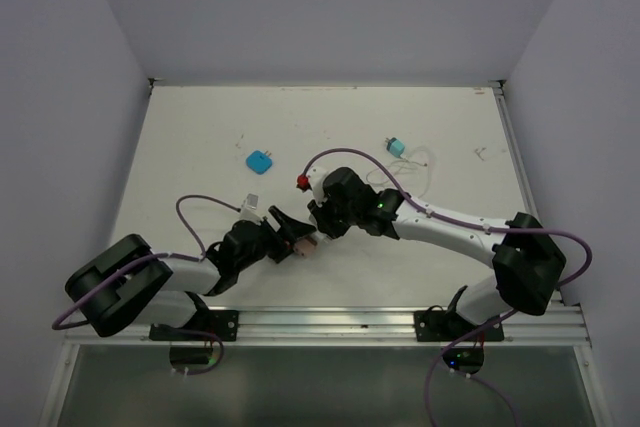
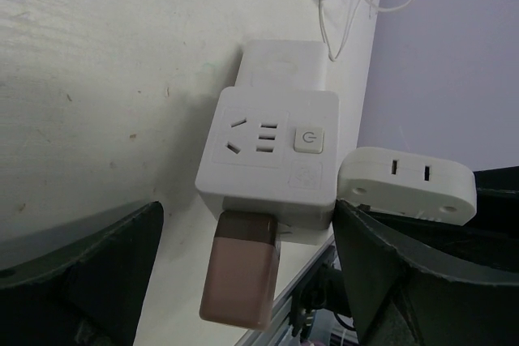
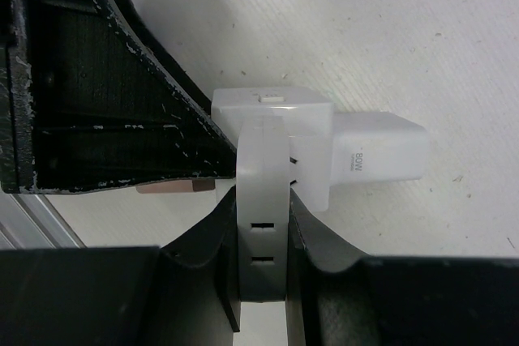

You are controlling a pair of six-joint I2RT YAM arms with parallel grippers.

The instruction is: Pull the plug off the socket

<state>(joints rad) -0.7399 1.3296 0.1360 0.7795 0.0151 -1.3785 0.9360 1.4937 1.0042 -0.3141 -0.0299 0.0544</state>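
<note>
The white cube socket (image 2: 272,151) is held up off the table near the front edge, with slots and a button on its top face. A flat white oval plug (image 2: 405,184) sits against its right side. My right gripper (image 3: 261,216) is shut on this oval plug (image 3: 261,160), with a narrow gap showing between plug and socket (image 3: 276,107). My left gripper (image 2: 247,224) holds the socket, its fingers either side of the socket's near end and a brown plug (image 2: 242,273) sticking out there. In the top view both grippers meet at the socket (image 1: 305,240).
A white 80W charger block (image 3: 377,155) is plugged into the socket's far side. A blue block (image 1: 260,161) and a light-blue plug with thin white wire (image 1: 396,147) lie farther back. The table's front rail (image 1: 330,322) is close in front of the socket.
</note>
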